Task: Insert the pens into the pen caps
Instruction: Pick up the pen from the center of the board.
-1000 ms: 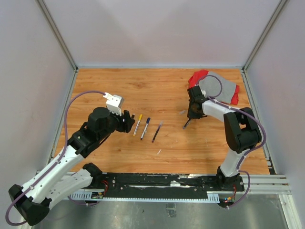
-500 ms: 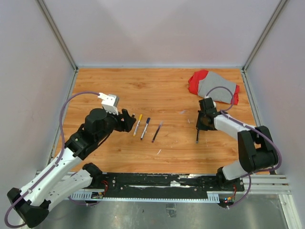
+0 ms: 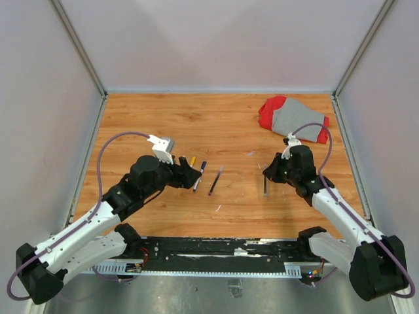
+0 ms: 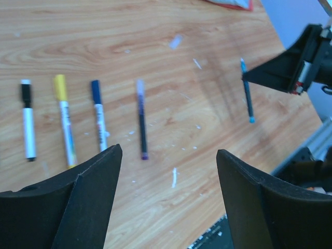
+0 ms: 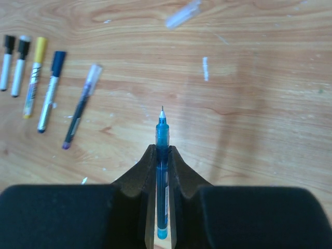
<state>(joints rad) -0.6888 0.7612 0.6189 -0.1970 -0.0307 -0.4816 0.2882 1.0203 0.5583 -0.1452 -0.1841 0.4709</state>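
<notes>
Hands differ: the right hand (image 5: 161, 155) is closed tight on a blue pen (image 5: 162, 136), its bare tip pointing ahead. A clear pen cap (image 5: 182, 14) lies well beyond it on the wooden surface (image 5: 259, 119), with a white scrap (image 5: 205, 68) nearer. The left hand (image 4: 167, 155) gapes wide and empty, near a parallel row of capped pens: black-capped marker (image 4: 28, 127), yellow marker (image 4: 65, 122), dark-blue marker (image 4: 99, 116), purple pen (image 4: 141, 122).

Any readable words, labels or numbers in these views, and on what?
No text is legible.
yellow-capped marker: dark print on the barrel, too blurred to read.
blue-capped marker: dark print on the barrel, too blurred to read.
blue pen in the right claw: no legible marking.
</notes>
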